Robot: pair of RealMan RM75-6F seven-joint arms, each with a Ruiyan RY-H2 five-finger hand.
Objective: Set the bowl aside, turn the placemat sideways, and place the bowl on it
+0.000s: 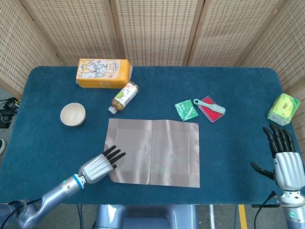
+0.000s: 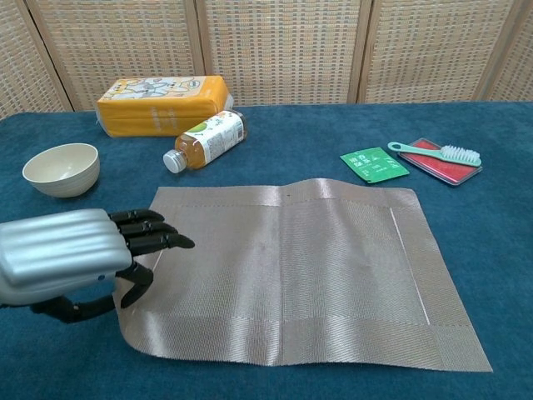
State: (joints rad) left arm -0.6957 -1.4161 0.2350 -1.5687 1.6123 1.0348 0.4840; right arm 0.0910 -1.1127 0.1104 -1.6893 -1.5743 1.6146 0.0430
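Note:
The tan woven placemat [image 1: 155, 151] [image 2: 291, 267] lies flat near the table's front middle, its edges about square to the table. My left hand [image 1: 97, 166] [image 2: 71, 258] pinches its near-left corner, with the fingers on top and the thumb under the lifted edge. A cream bowl [image 1: 73, 114] [image 2: 61, 169] stands upright and empty on the blue cloth at the left, apart from the mat. Off the table's right front corner, my right hand [image 1: 286, 162] is held about level with its fingers apart, holding nothing; only the head view shows it.
A yellow box [image 1: 103, 73] [image 2: 162, 104] lies at the back left, with a tea bottle [image 1: 124, 97] [image 2: 206, 140] on its side beside it. Behind the mat's far right corner are a green packet [image 1: 185, 109] [image 2: 374, 163] and a brush on a red card [image 1: 209, 106] [image 2: 441, 158]. A green pack [image 1: 283, 109] sits at the right edge.

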